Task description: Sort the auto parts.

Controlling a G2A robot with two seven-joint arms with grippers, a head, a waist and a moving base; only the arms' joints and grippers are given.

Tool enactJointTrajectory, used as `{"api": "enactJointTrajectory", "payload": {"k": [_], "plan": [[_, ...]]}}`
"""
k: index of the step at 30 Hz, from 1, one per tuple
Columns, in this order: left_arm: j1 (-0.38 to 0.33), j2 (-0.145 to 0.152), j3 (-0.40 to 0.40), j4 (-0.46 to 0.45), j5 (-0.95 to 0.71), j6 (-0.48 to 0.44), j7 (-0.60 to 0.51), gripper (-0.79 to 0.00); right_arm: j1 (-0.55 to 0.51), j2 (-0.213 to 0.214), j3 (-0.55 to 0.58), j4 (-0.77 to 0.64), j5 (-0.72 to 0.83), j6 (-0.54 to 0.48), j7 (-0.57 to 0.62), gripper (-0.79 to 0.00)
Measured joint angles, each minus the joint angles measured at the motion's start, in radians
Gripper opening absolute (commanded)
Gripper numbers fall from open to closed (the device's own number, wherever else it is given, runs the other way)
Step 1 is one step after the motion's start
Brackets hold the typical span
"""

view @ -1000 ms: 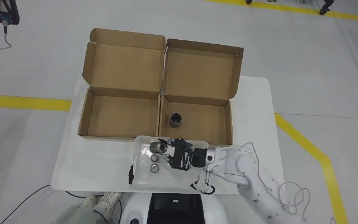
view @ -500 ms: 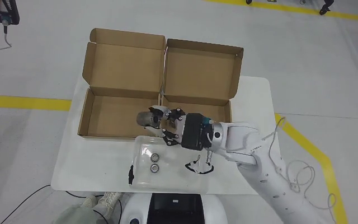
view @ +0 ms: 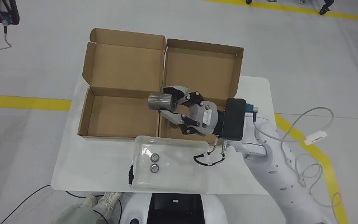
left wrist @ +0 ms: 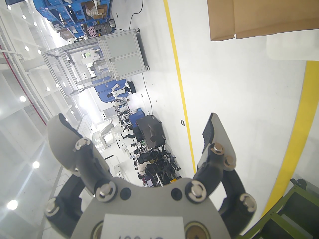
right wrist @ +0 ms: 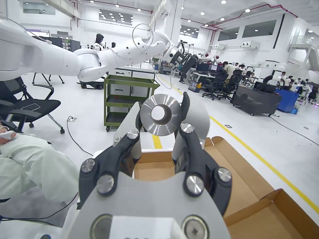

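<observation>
The right gripper (right wrist: 161, 110) has its jaws closed narrow on a short steel sleeve (view: 158, 102), with a pad on either side of its round wall and the bored end turned back towards the wrist. A second ago those jaws were down in the clear tray (view: 179, 168) at the near edge of the table (view: 254, 95). Half a second ago they had lifted the sleeve over the boxes' near walls. Now arm and sleeve have swung farther and higher. The sleeve hangs in the air above the wall shared by the left box (view: 114, 116) and the right box (view: 197, 73), a shade to the left-box side, touching no cardboard. The tray has gone from three parts to two bearings (view: 154, 158), one lying just nearer than the other, towards its left side.

Both lids stand up just far of the sleeve and the shared wall runs underneath it. The gripper's body covers the near left part of the right box. To the left of the sleeve, the brown floor of the left box runs on to its left wall. A black cable (view: 204, 161) loops under the wrist, over the tray's far right corner.

The left gripper (left wrist: 136, 124) holds its jaws wide with nothing between them, out over the floor beside the table, above a yellow line (left wrist: 179, 75).
</observation>
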Motion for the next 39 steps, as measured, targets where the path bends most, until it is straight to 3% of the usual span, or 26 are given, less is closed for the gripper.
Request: {"api": "enactJointTrajectory", "payload": {"k": [4, 21, 27, 39], "plan": [[0.0, 0.0, 0.0, 0.0, 0.0, 0.0, 0.0, 0.0, -0.037, 0.006, 0.022, -0.016, -0.057, 0.031, 0.035, -0.785], [0.0, 0.0, 0.0, 0.0, 0.0, 0.0, 0.0, 0.0, -0.215, 0.039, 0.095, -0.021, -0.186, 0.177, 0.394, -0.785], [0.0, 0.0, 0.0, 0.0, 0.0, 0.0, 0.0, 0.0, -0.222, 0.042, 0.098, 0.029, -0.193, 0.238, 0.53, -0.785], [0.0, 0.0, 0.0, 0.0, 0.0, 0.0, 0.0, 0.0, -0.144, 0.03, 0.04, 0.222, -0.183, 0.325, 0.679, -0.785]]}}
